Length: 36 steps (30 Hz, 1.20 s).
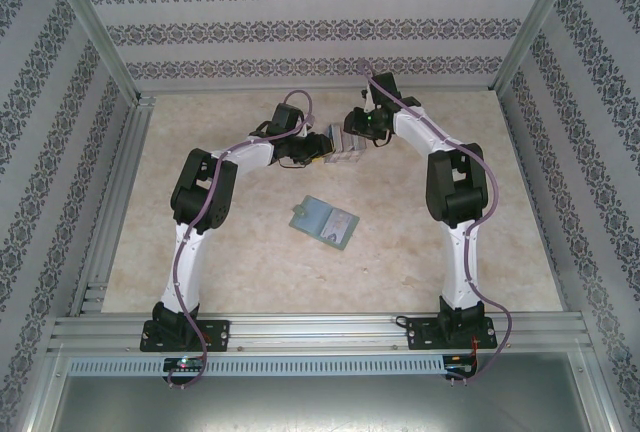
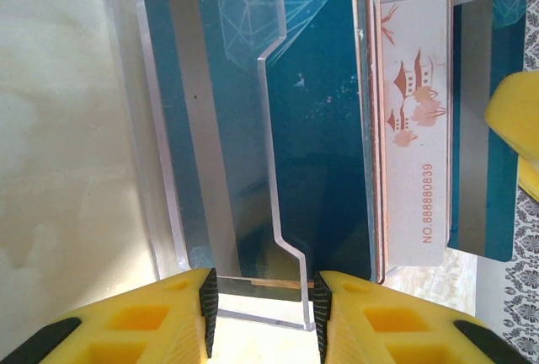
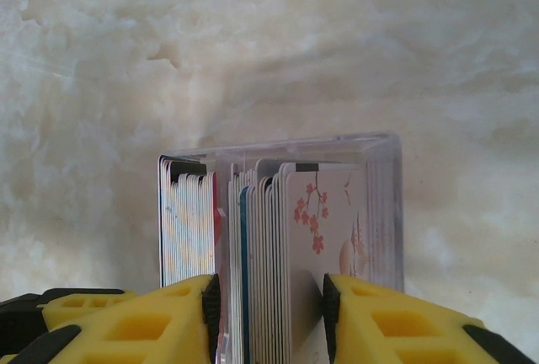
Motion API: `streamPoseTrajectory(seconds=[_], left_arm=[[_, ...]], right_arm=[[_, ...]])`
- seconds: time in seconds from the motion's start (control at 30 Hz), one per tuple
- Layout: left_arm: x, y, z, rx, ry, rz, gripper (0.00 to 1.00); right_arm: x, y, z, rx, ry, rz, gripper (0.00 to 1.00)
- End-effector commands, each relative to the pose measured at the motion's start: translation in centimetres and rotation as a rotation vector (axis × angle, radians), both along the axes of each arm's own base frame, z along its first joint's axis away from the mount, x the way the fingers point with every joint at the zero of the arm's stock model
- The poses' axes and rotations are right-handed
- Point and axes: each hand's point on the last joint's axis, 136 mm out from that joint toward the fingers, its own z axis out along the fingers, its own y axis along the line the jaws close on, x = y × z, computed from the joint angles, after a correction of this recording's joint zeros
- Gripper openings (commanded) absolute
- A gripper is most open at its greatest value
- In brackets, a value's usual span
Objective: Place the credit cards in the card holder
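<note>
Beige marbled table [image 1: 480, 252], enclosed by an aluminium frame [image 1: 320, 330] and walls [image 1: 300, 32] papered in dark ornamental bands. At the near edge we see the two arm bases [image 1: 180, 332] bolted to the frame rail; both arms reach away from us and bend inward toward the far middle of the table.

Between them, around mid-table, the card holder [image 1: 325, 220] lies flat. It is a grey-green folding wallet set slightly askew, its two panels apparently spread side by side. It is well apart from both grippers and touched by neither.

Farther back, the credit cards [image 1: 347, 145] stand on edge in a clear plastic box [image 3: 383, 212], packed face to face. We see teal cards with grey stripes, and white ones printed with red blossoms and pagodas.

The left gripper [image 2: 263, 301] meets the box from the left. Its jaws stand partly open, and its black pads [image 2: 209, 309] flank the near edge of the box's notched clear panel and one teal card. We cannot tell whether they actually pinch anything.

The right gripper [image 3: 271, 301] comes in from the far right. Its jaws are closing on a batch of the cards, one pad on the side of the white blossom card and the other on the opposite side of the batch. We read this as the start of a grip on the cards. A further group of cards stands outside the jaws, to their left in the wrist view.
</note>
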Motion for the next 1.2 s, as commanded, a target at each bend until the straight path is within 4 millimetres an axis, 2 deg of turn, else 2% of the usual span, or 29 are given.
streamPoseTrajectory(seconds=[0.0,0.3,0.57,0.77,1.17], left_arm=[[0.5,-1.4,0.5,-0.032,-0.027,-0.013,0.37],[0.5,-1.7,0.8,-0.041,-0.032,-0.013,0.37],[0.4,-1.7,0.9,-0.040,-0.033,-0.016,0.37],[0.4,-1.7,1.0,-0.040,-0.036,-0.017,0.37],[0.4,-1.8,1.0,-0.041,-0.036,-0.017,0.37]], right_arm=[[-0.7,1.0,1.4,0.026,-0.006,0.033,0.39],[-1.0,1.0,3.9,0.038,-0.049,0.036,0.37],[-1.0,0.6,3.2,0.033,-0.032,0.032,0.31],[-1.0,0.1,2.8,0.032,-0.023,0.024,0.22],[-1.1,-0.4,4.5,0.058,-0.050,0.018,0.10]])
